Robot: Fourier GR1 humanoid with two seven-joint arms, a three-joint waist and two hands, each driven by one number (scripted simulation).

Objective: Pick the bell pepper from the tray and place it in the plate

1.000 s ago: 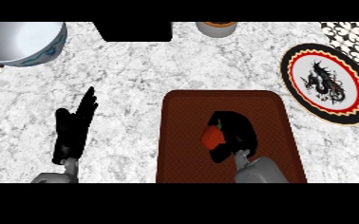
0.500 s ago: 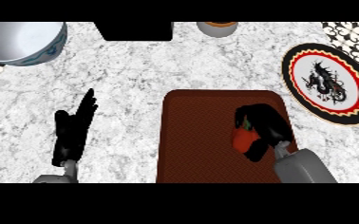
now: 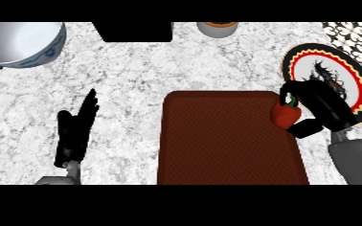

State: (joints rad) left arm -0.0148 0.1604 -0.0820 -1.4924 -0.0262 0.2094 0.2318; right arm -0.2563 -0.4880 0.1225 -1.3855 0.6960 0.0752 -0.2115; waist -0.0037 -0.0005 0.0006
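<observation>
A single view is given, taken from head height and aimed steeply down onto the marble counter (image 3: 176, 67). The forearms are seen entering from the lower edge, so the camera is faced away from the robot's body, with the far side of the counter lying along the top of the frame. The left hand (image 3: 74, 131) is shown at lower left and the right hand (image 3: 322, 106) at the right edge. The tray (image 3: 222, 143) is framed at lower centre. The bowl (image 3: 28, 43) and the plate (image 3: 329, 72) are cut off by the frame's sides. No second view is supplied.
</observation>
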